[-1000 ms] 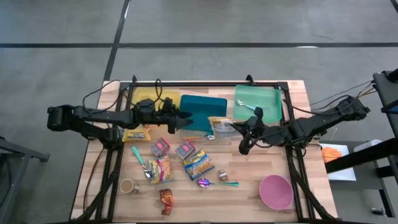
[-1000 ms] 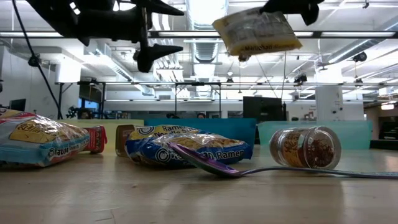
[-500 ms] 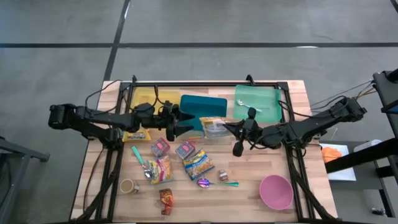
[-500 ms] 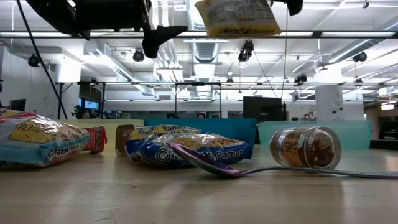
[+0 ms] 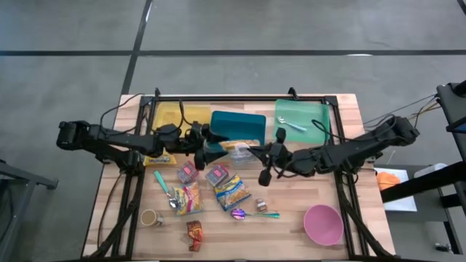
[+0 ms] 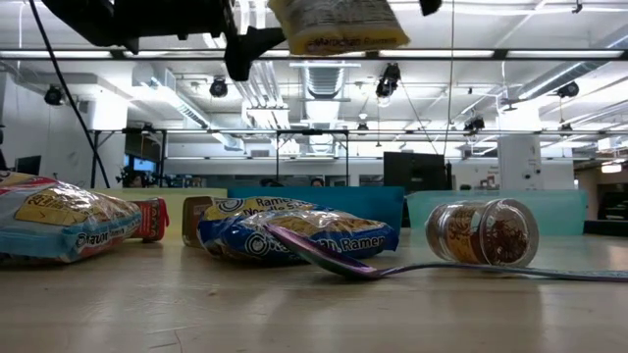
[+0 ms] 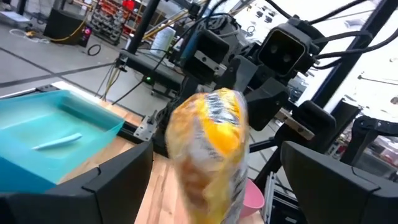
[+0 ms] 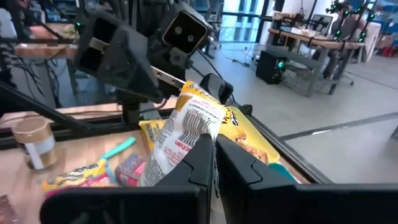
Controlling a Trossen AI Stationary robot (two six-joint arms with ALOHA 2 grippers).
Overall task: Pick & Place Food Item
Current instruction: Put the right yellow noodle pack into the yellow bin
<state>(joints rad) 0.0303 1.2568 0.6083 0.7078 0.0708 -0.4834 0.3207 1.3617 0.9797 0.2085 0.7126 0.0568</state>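
A yellow-and-white ramen packet [image 5: 237, 149] hangs in the air over the middle of the table, in front of the teal bin. My right gripper [image 5: 255, 153] reaches in from the table's right and is shut on it. My left gripper [image 5: 215, 150] comes level from the table's left and is open. In the left wrist view the packet [image 7: 211, 143] stands between its two fingers, with a gap on either side. The low view shows the packet [image 6: 339, 22] high above the table, beside the left gripper [image 6: 247, 47]. My right gripper pinches the packet's right end [image 8: 194, 148] between its two shut fingers [image 8: 233, 163]. The fingers come about level from the table's right side. The packet sticks out beyond the fingertips on edge, lifted clear of the table and of everything on it.
At the far edge stand a yellow tray [image 5: 173, 113], a teal bin [image 5: 247, 125] and a green tray [image 5: 309, 116] with a spoon. Below the arms lie several snack packets [image 5: 231, 191], a jar [image 6: 483, 233], a purple spoon [image 6: 324, 257], a cup [image 5: 151, 217] and a pink bowl [image 5: 323, 223].
My right gripper has carried the packet toward the table's left, up to my left gripper, keeping it clear of the table. My left gripper has shifted a little toward the table's near edge and rolled, still open. The packet now stands between its fingers.
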